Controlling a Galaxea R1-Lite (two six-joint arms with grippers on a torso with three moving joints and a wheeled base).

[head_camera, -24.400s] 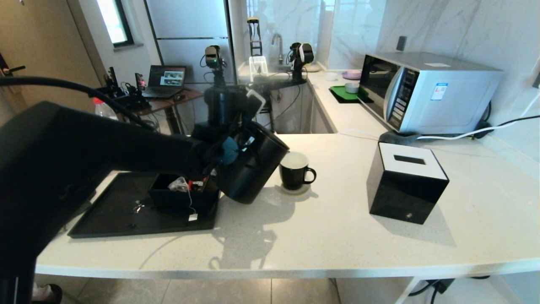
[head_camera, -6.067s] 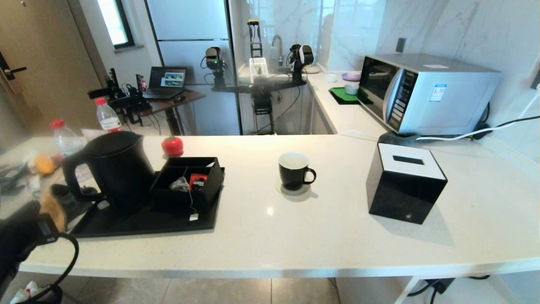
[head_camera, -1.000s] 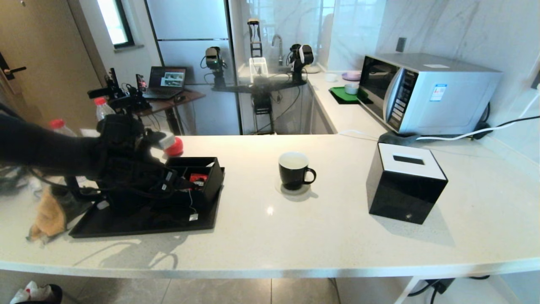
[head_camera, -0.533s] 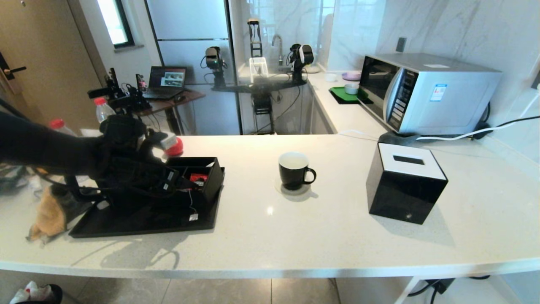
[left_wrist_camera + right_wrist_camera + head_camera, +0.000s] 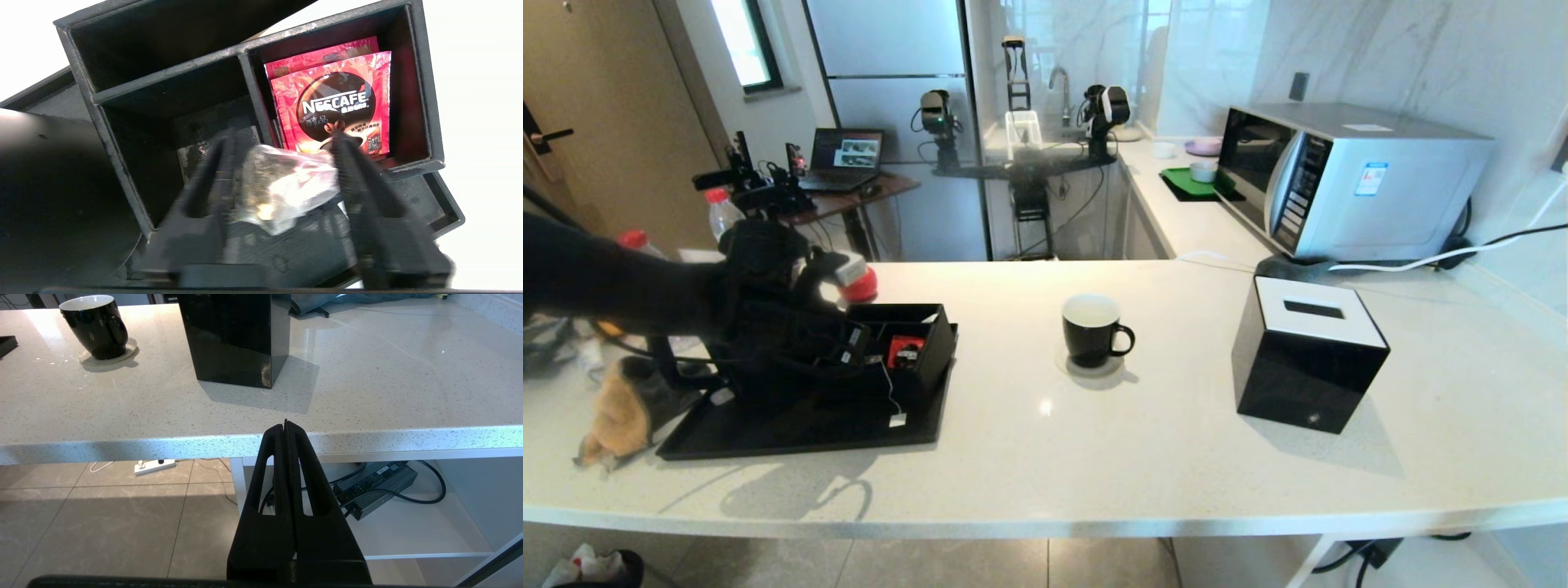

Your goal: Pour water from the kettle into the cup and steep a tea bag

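My left gripper (image 5: 281, 143) reaches into the black organiser box (image 5: 935, 343) on the tray. Its blurred fingers stand open on either side of the tea bag (image 5: 286, 183), a translucent pouch; one finger touches its edge. The bag's string hangs over the box front to a white tag (image 5: 896, 420). The black kettle (image 5: 49, 196) stands beside the box, mostly hidden behind my arm in the head view. To the right on the counter, the cup (image 5: 1092, 331) sits on a coaster. My right gripper (image 5: 285, 424) is shut and empty, below the counter's front edge.
Red Nescafe packets (image 5: 339, 106) fill the box compartment beside the tea bag. The black tray (image 5: 792, 437) holds box and kettle. A black tissue box (image 5: 1307, 351) and a microwave (image 5: 1347, 175) stand to the right. Red-capped bottles (image 5: 719, 214) and an orange cloth (image 5: 613, 412) lie at the left.
The left gripper's fingers have drawn closer together around the tea bag, and the wrist has shifted slightly. Cup and right arm have not moved.
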